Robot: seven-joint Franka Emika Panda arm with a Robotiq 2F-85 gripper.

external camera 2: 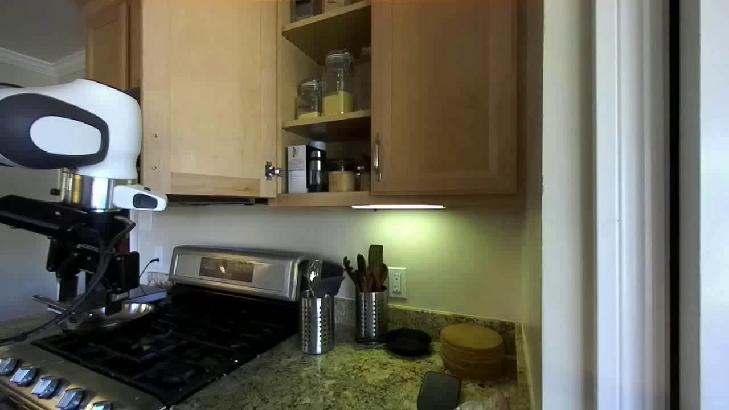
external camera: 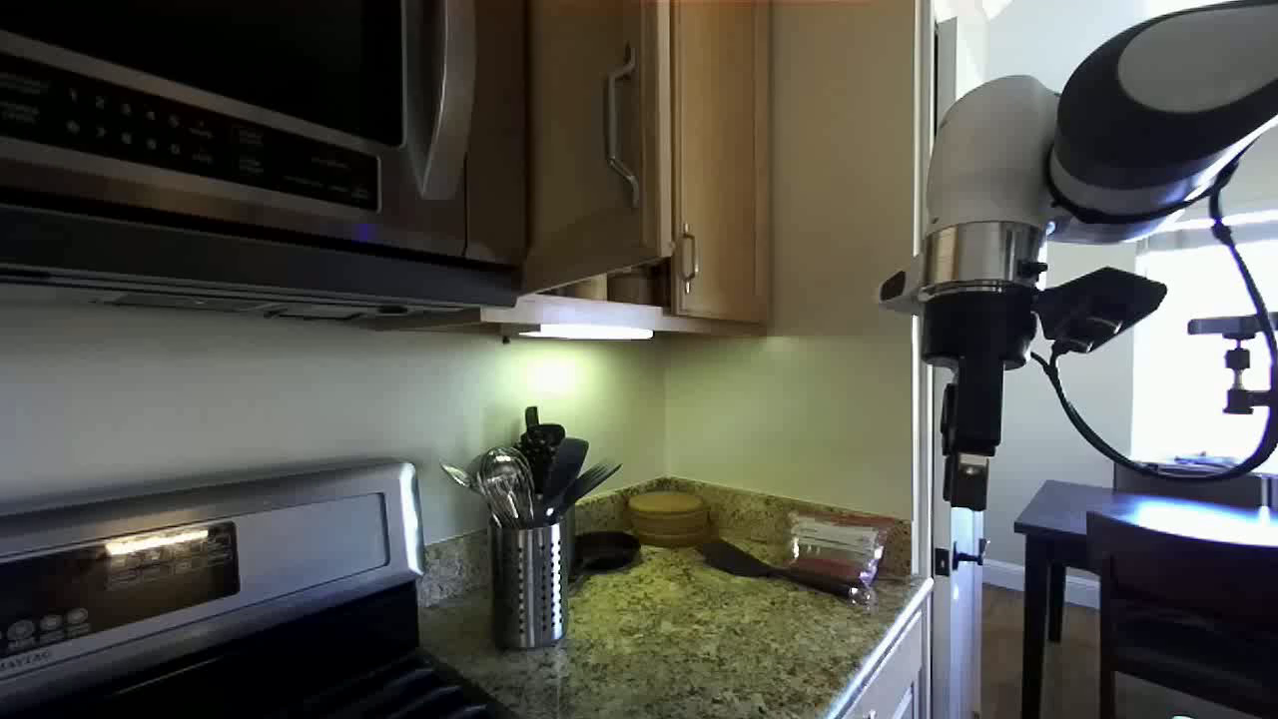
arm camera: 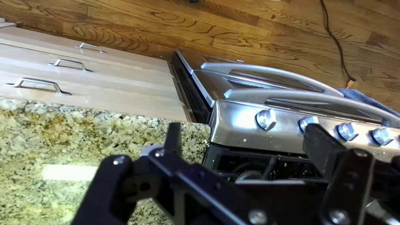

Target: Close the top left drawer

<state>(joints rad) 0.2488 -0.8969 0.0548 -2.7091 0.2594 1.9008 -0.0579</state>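
Observation:
The top left drawer is a tall light-brown wooden cabinet door, standing open. In an exterior view its front face (external camera: 584, 150) shows a slim silver bar handle (external camera: 621, 125). In an exterior view its inner side (external camera 2: 216, 102) shows, with a hinge at its right edge and the shelves uncovered beside it. My gripper (external camera: 966, 484) hangs pointing down, apart from the door and lower than it. In an exterior view the gripper (external camera 2: 91, 299) is left of the door, in front of the stove. In the wrist view the gripper's fingers (arm camera: 245, 129) are wide apart with nothing between them; the door is out of view.
A neighbouring cabinet door (external camera 2: 444, 97) is closed. Jars (external camera 2: 338, 85) stand on the shelves. A microwave (external camera: 250, 130) hangs left of the open door. Below are the stove (external camera 2: 228, 330), a pan (external camera 2: 108, 319), utensil holders (external camera 2: 317, 324) and the granite counter (external camera: 679, 639).

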